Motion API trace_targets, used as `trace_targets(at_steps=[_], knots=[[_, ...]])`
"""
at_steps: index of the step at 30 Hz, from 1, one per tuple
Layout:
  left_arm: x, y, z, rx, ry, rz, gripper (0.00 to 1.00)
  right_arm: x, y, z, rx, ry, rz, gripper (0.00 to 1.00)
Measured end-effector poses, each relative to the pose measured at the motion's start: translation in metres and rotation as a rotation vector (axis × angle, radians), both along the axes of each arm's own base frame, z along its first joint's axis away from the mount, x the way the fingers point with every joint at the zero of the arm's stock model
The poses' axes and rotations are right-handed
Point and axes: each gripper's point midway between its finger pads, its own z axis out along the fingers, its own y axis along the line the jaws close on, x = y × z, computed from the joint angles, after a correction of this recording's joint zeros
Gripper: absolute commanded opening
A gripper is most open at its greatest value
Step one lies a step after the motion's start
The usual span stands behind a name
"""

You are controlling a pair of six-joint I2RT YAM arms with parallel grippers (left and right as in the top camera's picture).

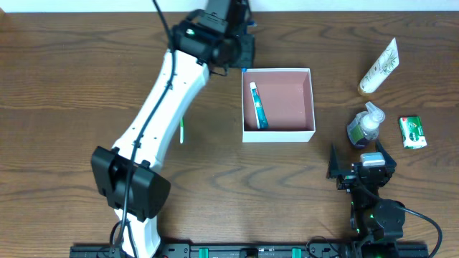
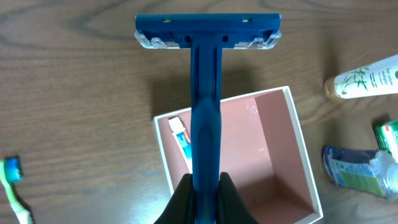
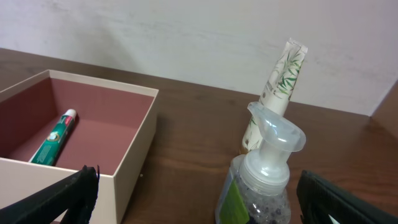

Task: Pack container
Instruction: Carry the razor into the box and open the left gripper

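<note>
Blue razor (image 2: 207,124) sits right up in the left wrist cam's face, handle clenched tight between the left gripper (image 2: 206,188) jaws, head pointing away from the fingers. From that angle the handle lines up over the toothpaste side of the container (image 2: 300,149), while the razor head shows against bare wood past the box wall.

Seen from overhead, the container (image 1: 278,135) sits flat on the table (image 1: 64,79) around the middle, open side up, with the left arm's wrist hanging just off its far left corner. One small green-and-white toothpaste tube (image 1: 257,104) lies inside along the left wall. The rest of the pink floor is bare.

Over on the right, the right gripper (image 1: 361,156) is spread wide with nothing in it, parked near a clear pump bottle (image 1: 364,126). A cream tube with a leaf print (image 1: 380,67) and a green pack (image 1: 412,132) lie nearby on that side. A green toothbrush (image 1: 181,131) lies on the wood left of the box, beside the left arm.
</note>
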Motion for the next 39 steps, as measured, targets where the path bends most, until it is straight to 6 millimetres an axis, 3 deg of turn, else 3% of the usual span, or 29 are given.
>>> trace_targets(at_steps=[5,10,13,18,26,34,39], knots=[[-0.003,-0.012,-0.016,-0.003,0.053,0.084,0.06,0.0,0.0,0.0,0.0,0.0,0.0,0.99],[-0.004,-0.02,-0.061,0.016,0.169,0.161,0.06,0.0,0.0,0.0,0.0,0.0,0.0,0.99],[-0.008,-0.027,-0.078,0.028,0.207,0.169,0.06,0.0,0.0,0.0,0.0,0.0,0.0,0.99],[-0.02,-0.036,-0.086,0.035,0.252,0.184,0.06,0.0,0.0,0.0,0.0,0.0,0.0,0.99],[-0.043,-0.034,-0.11,0.094,0.365,0.223,0.06,0.0,0.0,0.0,0.0,0.0,0.0,0.99],[-0.046,-0.034,-0.125,0.111,0.397,0.24,0.06,0.0,0.0,0.0,0.0,0.0,0.0,0.99],[-0.049,-0.034,-0.147,0.141,0.441,0.243,0.06,0.0,0.0,0.0,0.0,0.0,0.0,0.99]])
